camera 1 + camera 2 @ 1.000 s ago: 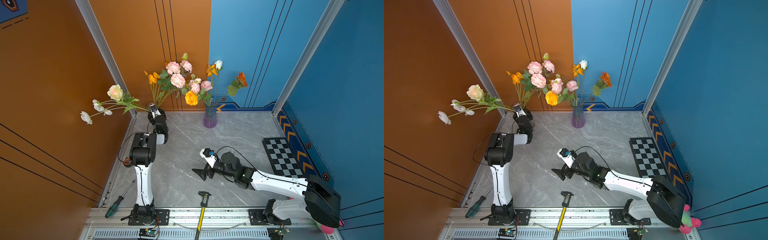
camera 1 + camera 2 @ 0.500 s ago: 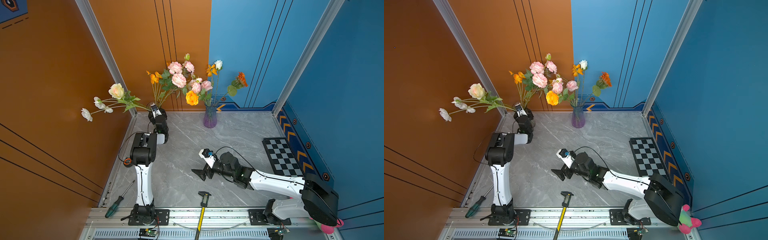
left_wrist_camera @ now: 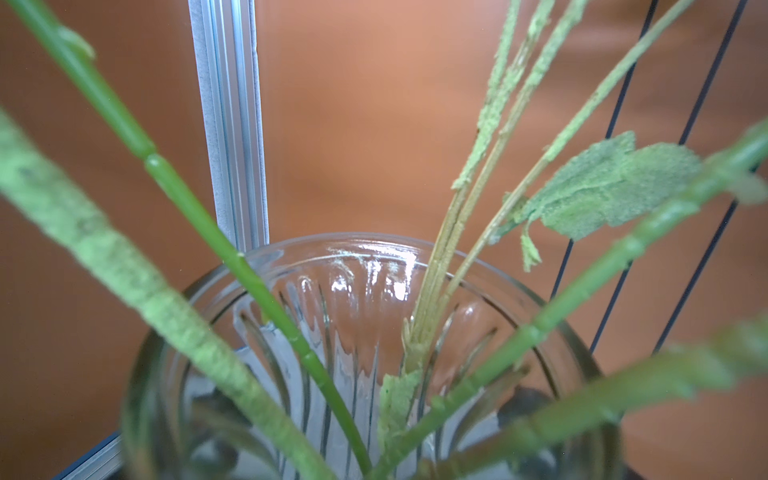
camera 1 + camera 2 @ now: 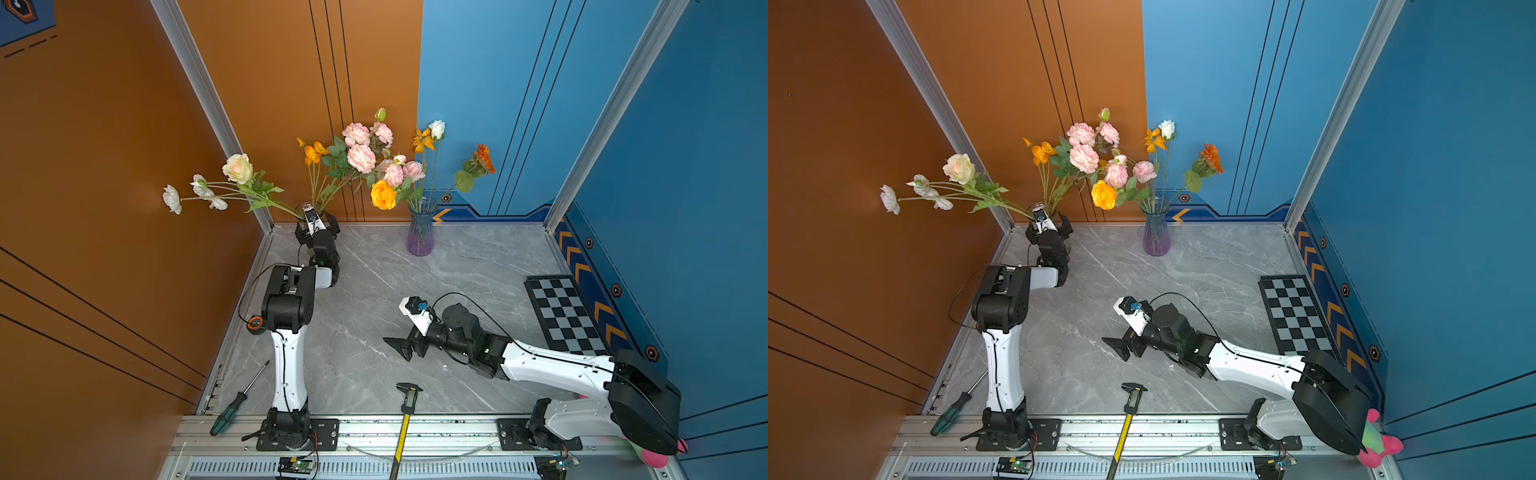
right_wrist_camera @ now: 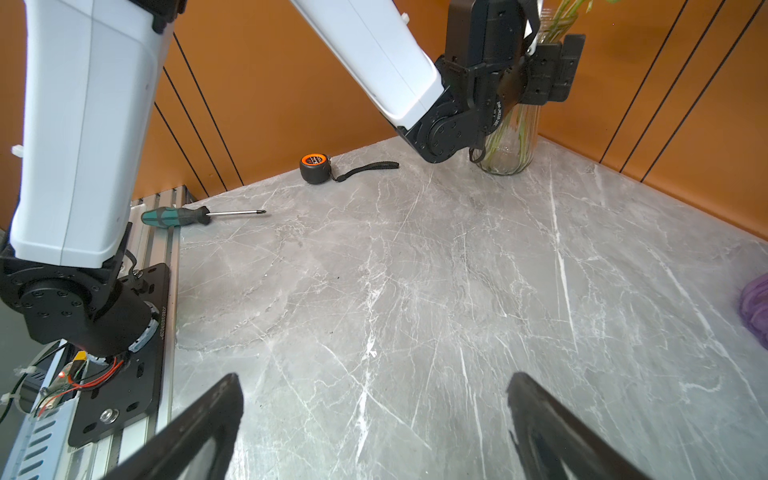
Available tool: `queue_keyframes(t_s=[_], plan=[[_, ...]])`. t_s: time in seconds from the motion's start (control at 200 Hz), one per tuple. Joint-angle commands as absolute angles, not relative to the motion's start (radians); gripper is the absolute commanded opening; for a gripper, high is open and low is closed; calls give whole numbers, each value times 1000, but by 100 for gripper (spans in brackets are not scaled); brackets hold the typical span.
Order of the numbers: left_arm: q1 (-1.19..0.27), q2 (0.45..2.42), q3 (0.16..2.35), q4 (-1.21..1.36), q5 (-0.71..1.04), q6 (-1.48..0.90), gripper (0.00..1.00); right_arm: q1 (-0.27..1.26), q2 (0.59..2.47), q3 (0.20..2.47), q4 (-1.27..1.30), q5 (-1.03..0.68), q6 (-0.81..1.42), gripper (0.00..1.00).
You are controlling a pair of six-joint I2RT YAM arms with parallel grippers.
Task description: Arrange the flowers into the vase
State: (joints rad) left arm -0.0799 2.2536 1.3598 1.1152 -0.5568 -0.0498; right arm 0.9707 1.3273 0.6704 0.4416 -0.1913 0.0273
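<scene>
Left gripper (image 4: 316, 224): jaws spread wide on either side of the clear glass vase (image 3: 365, 253) mouth, gripping no stem. Can't tell if they touch the glass. Flowers (image 4: 237, 168) stand in that vase, just ahead. More flowers are in the purple vase (image 4: 419, 235), well off to its right. Right gripper (image 5: 376, 378): spread, empty, well above the table (image 5: 415, 270).
</scene>
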Motion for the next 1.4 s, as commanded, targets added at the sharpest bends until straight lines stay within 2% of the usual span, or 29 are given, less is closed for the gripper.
queue_keyframes(t_s=[0.0,0.355,0.691,0.806,0.916,1.131,1.286,1.396], plan=[[-84,2238,1344,1146,-587,-44,98,979,1308,671,472,-200,42,100],[-115,2174,1243,1146,-593,-40,98,943,1267,641,473,-206,40,100],[-166,2038,1038,1188,-673,-66,98,850,1078,569,371,-178,43,100],[-222,1955,933,1187,-776,-16,98,817,1008,525,353,-166,61,100],[-258,1846,807,1188,-826,-24,98,792,943,489,318,-161,58,100],[-327,1573,526,1169,-776,3,98,722,754,425,185,-141,58,100],[-470,1316,393,948,-788,5,98,663,554,365,-19,-1,154,100],[-605,1106,367,652,-822,50,98,635,392,348,-223,143,271,100]])
